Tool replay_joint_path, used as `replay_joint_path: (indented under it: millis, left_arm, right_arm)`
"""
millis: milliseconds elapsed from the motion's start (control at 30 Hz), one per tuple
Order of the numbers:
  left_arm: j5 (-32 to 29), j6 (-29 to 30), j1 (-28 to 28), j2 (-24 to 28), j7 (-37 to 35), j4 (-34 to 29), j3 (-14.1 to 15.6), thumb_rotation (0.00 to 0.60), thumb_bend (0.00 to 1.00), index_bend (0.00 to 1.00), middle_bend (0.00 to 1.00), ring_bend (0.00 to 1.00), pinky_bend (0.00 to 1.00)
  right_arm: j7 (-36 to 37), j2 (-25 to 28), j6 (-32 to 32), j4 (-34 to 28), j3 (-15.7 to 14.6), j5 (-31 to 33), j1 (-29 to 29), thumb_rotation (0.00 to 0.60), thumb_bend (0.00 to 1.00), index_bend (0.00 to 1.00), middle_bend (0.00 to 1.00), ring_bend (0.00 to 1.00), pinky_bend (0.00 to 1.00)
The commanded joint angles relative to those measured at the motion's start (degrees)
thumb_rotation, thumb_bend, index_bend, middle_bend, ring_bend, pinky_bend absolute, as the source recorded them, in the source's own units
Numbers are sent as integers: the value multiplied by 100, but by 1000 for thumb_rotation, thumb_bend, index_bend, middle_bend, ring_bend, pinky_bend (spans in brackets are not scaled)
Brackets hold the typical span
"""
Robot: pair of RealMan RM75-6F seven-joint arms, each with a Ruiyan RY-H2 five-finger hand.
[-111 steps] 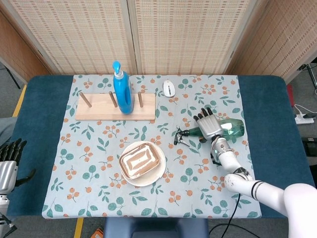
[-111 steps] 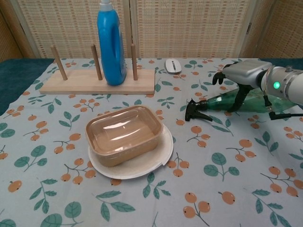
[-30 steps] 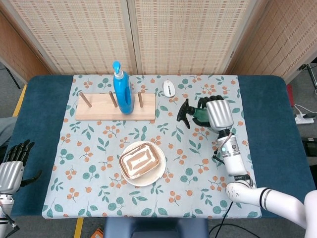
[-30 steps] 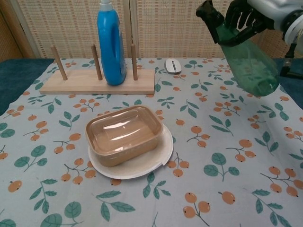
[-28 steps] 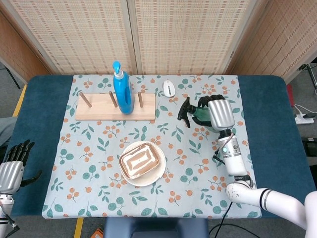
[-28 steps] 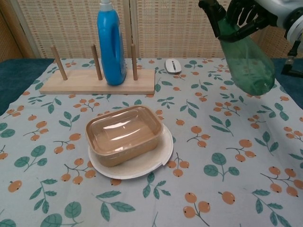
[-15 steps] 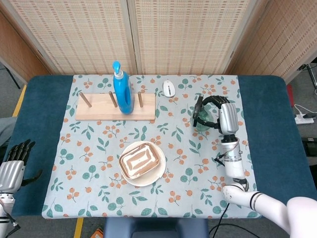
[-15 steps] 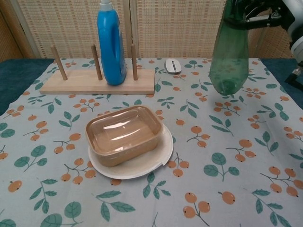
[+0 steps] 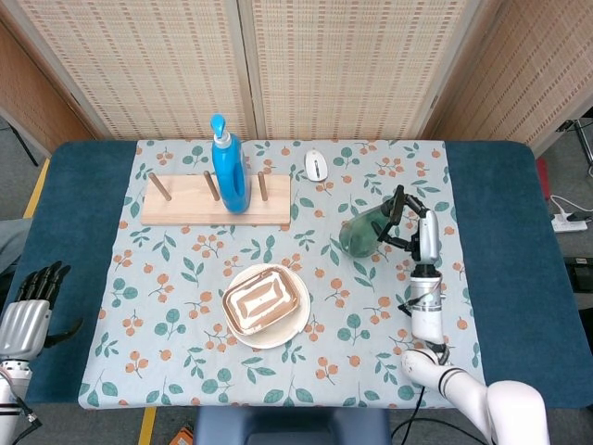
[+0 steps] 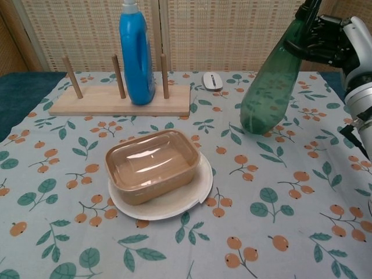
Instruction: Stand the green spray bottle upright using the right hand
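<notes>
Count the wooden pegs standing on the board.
3: left peg at the board's left end, middle peg just left of the blue bottle, right peg just right of it.

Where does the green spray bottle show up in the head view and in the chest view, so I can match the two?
Head view: the green spray bottle is right of centre, tilted, gripped near its top by the right hand.
Chest view: the green spray bottle is upper right, tilted, base toward the plate side, its top cut off by the frame edge.
Shared landmark: the white mouse lies to the left of the bottle and farther back in both.
</notes>
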Motion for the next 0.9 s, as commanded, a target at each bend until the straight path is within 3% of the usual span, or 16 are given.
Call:
replay_joint_path:
  millis: [33, 500, 900]
  left_arm:
    - [9, -7, -1, 3, -5, 0, 11, 600, 244, 0, 0, 0, 0]
    - [26, -34, -16, 39, -100, -21, 28, 600, 244, 0, 0, 0, 0]
    - [28, -75, -32, 4, -133, 33, 46, 600, 246, 0, 0, 0, 0]
  right_arm:
    - [-54, -50, -53, 79, 30, 13, 38, 600, 159, 702, 538, 396, 361]
    - [-820, 192, -302, -196, 64, 43, 136, 600, 159, 702, 538, 396, 345]
    - [-588, 249, -547, -436, 190, 215, 84, 600, 159, 686, 538, 396, 345]
